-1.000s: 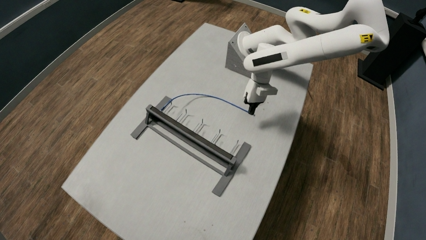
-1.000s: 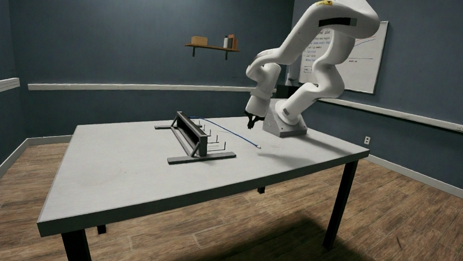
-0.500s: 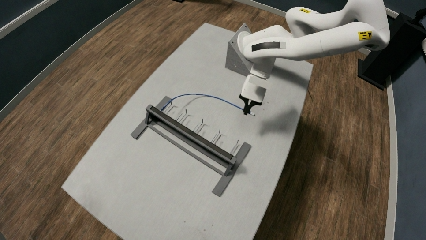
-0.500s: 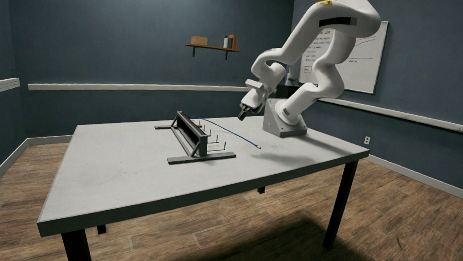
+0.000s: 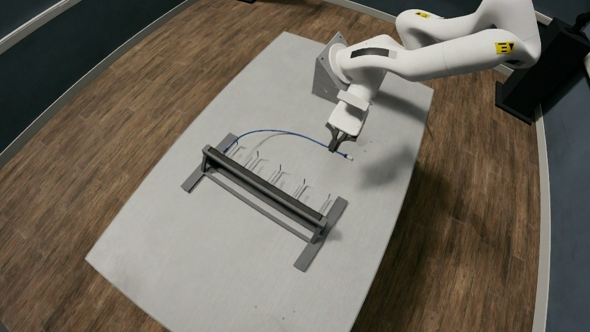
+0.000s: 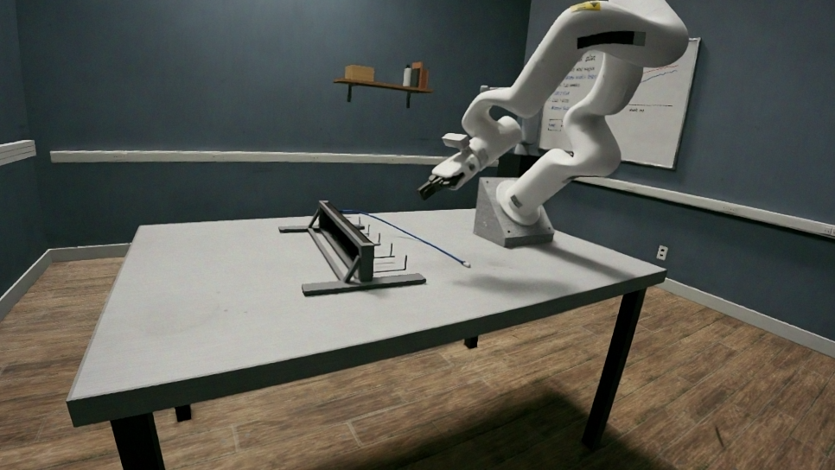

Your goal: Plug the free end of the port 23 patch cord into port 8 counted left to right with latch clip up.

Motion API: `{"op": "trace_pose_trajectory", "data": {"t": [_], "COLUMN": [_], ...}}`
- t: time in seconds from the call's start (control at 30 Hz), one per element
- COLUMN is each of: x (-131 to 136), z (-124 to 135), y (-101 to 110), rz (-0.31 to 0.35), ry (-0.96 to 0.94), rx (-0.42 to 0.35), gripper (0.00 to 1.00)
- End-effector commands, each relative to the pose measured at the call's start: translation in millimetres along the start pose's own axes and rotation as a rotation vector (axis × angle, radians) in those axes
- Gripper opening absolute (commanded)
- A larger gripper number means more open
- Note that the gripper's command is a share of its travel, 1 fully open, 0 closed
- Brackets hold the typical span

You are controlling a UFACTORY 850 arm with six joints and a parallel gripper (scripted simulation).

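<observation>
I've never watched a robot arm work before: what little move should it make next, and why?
Probably open its fingers and come down toward the plug. The gripper is shut on nothing and hangs well above the table, while the blue cord's free end lies on the surface, unplugged, away from the rack.
</observation>
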State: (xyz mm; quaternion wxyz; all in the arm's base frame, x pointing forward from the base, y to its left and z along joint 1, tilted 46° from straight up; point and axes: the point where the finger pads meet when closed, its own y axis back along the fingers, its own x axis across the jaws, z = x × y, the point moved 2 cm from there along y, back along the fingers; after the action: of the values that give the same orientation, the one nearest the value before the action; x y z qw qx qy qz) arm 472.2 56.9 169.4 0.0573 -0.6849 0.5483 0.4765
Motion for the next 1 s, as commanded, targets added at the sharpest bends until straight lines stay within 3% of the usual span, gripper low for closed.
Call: {"op": "trace_pose_trajectory", "data": {"t": [0.0,0.53,0.97], "x": [0,-1,-1], "z": [-1,-2,-2], "y": [-1,-31,-42], "rz": [0.003,0.008,0.008], "ry": [-0.004,0.000,0.000], "rx": [0.004,0.000,0.000], "gripper": [0.00,0.00,0.00]}}
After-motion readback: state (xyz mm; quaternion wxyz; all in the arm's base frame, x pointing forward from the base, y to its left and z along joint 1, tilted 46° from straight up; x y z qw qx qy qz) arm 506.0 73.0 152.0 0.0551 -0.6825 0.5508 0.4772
